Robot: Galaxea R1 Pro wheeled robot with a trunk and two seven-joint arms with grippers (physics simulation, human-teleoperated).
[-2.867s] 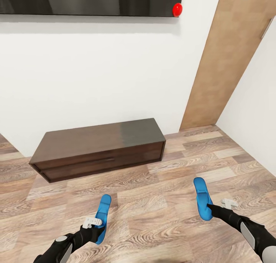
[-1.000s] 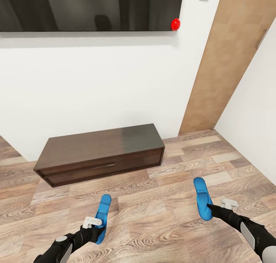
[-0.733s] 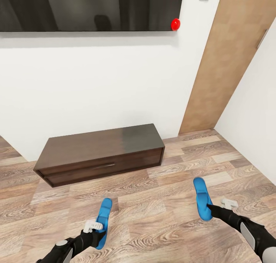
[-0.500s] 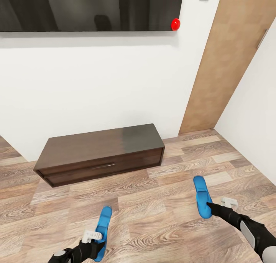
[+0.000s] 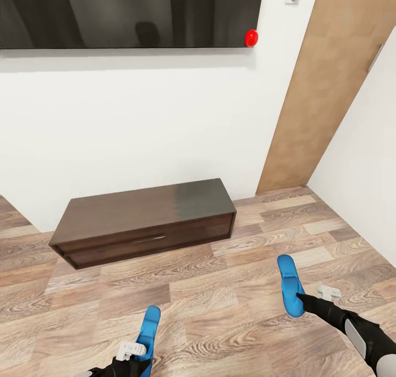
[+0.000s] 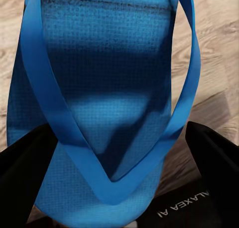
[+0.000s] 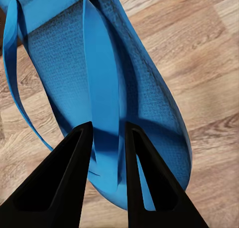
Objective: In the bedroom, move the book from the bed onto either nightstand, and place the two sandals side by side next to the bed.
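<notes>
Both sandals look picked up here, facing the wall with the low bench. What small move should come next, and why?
Probably turn the base away from the wall to find the bed. Each gripper is shut on a sandal: the left gripper holds the left sandal, the right gripper holds the right sandal by its strap. Ahead stand a dark bench and a door.

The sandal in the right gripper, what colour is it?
Bright blue, straps and sole alike; the sandal shows best in the right wrist view, held by the right gripper.
</notes>
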